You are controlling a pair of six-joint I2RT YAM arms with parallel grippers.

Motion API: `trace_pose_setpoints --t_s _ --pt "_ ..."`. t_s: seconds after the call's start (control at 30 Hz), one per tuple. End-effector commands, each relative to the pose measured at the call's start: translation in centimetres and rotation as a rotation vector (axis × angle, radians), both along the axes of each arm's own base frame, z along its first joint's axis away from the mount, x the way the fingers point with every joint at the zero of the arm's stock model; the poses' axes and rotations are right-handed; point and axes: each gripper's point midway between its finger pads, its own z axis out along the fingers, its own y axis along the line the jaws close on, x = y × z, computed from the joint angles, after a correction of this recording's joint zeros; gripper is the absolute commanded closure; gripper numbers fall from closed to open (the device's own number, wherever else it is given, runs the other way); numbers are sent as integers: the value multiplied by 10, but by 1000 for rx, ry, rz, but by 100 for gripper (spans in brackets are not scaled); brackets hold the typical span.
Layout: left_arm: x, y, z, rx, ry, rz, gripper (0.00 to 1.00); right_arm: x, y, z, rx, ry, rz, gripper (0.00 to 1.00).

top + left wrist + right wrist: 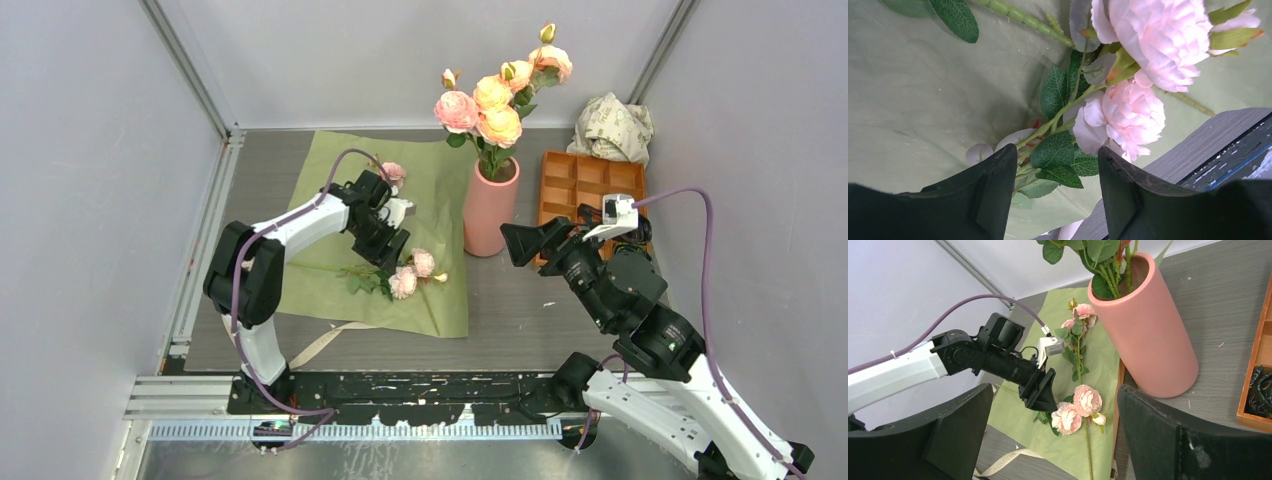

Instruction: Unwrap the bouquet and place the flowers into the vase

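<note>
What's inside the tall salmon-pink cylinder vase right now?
Green leafy stems stand in the tall salmon-pink cylinder vase, with peach and pink rose heads rising above its rim. The opaque walls hide the lower stems and the bottom, so anything else inside cannot be seen.

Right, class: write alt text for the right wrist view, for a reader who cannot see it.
The left gripper points down at pink roses lying on green paper; a pink vase beside them already holds stems.
</note>
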Motion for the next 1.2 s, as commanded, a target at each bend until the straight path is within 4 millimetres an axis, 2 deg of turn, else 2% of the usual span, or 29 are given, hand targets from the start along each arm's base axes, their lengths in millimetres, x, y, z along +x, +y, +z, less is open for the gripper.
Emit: trace_pose_setpoints --t_s 0.0,0.13,0.23,0.33,0.57,0.63,0.73,0.83,0.93,1.17 --pt "-1 7 4 16 -15 1 40 4 7 3 16 -9 8 1" --pt "-4 12 -15 61 27 11 44 4 10 4 19 -9 20 0" --pt "-6 11 -22 66 51 12 47 5 8 1 15 -5 7 1" --pt "-8 11 -26 66 68 19 50 7 7 0 11 -2 -3 1" --pt "-13 14 -37 121 95 16 65 11 11 -4 9 7 -3 0" --pt "-12 15 -37 127 92 17 68 12 12 -5 5 9 -2 1" --pt "-9 16 -31 132 73 21 78 12 11 -5 6 7 -7 1" --pt "-4 17 -20 141 41 26 84 13 11 -5 8 7 -10 1" --pt "3 14 4 114 -17 33 88 13 12 -4 14 6 -10 0" --pt "17 4 87 -36 -234 78 92 13 12 -2 26 3 -9 1"
